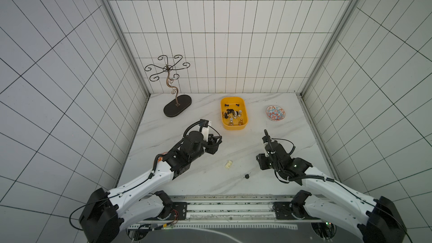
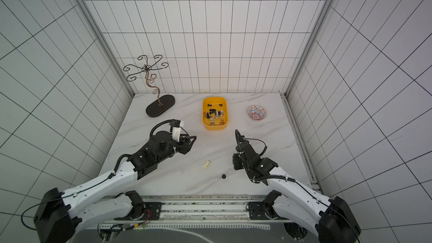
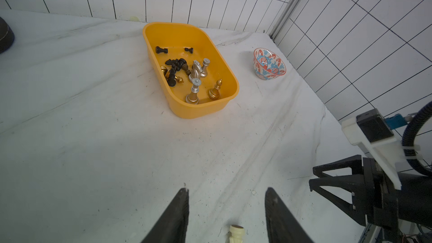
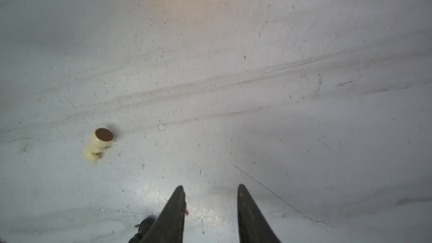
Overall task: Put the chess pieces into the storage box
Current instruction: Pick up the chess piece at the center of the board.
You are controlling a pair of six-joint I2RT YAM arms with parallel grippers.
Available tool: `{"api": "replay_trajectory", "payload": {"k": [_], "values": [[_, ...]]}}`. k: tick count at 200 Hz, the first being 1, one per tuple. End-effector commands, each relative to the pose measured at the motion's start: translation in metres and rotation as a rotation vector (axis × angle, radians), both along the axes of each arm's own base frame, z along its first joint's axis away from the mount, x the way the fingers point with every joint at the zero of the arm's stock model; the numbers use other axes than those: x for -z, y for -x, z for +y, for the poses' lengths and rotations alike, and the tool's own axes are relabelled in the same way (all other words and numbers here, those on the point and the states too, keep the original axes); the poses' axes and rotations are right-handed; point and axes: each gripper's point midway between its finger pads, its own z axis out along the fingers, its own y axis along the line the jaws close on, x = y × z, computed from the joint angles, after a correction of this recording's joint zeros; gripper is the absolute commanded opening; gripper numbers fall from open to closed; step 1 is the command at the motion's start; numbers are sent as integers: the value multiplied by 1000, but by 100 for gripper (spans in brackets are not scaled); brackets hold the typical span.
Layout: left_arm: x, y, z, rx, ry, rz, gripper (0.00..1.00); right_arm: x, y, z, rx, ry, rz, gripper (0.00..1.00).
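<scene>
The yellow-orange storage box stands at the back middle of the table, also in the left wrist view. Several chess pieces, black, silver and gold, lie or stand inside it. A cream-white piece lies on its side on the table, and a black pawn lies nearer the front. My left gripper is open above the table; the cream piece shows between its fingers, untouched. My right gripper is open and empty, with the black pawn just beside one finger.
A dark metal jewellery stand on an oval base stands at the back left. A small red-and-blue patterned bowl sits at the back right. Tiled walls close in the table on three sides.
</scene>
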Motion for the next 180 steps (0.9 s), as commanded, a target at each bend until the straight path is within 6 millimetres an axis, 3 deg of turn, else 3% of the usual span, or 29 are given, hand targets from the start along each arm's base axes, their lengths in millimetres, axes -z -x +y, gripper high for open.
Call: {"api": "replay_trajectory", "payload": {"k": [1,72,131,180], "values": [[16,8,11,-57,5,54,51,-16,0,3,12,-19,-15,37],[59,31,13,-69,-14,161,51,-7,27,35,-121,-62,7,35],[69,38,11,-71,0,203,51,9,55,58,-205,-35,54,35],[75,43,7,-59,-5,223,51,24,63,70,-209,-20,62,34]]}}
